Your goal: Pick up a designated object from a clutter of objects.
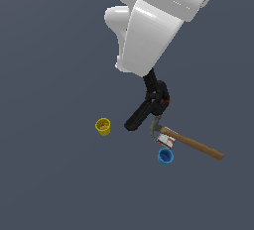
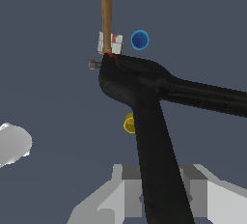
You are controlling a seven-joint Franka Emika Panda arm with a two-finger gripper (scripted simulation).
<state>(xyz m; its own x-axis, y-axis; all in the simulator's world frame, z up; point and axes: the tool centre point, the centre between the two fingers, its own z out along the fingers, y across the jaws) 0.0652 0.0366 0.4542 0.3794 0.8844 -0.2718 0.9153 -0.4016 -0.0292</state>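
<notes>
The black spring clamp (image 1: pixel 149 106) hangs under my arm, its red-orange pivot mark over the hammer's head. In the wrist view one long handle of the clamp (image 2: pixel 149 136) runs between my fingers (image 2: pixel 126 175), and the other handle splays off to the side. My gripper (image 2: pixel 161 182) is shut on that handle and holds the clamp above the floor. In the exterior view the white arm hides the gripper. The wooden-handled hammer (image 1: pixel 192 143), the small white-red box (image 1: pixel 165 141), the blue cup (image 1: pixel 165 156) and the yellow cup (image 1: pixel 102 126) lie on the floor below.
In the wrist view the hammer's handle (image 2: pixel 106 10), the box (image 2: pixel 116 43) and the blue cup (image 2: pixel 140 39) sit beyond the clamp's pivot. The yellow cup (image 2: pixel 128 123) peeks out beside the held handle. A white arm part (image 2: pixel 14 143) shows at one edge. The floor is plain dark grey.
</notes>
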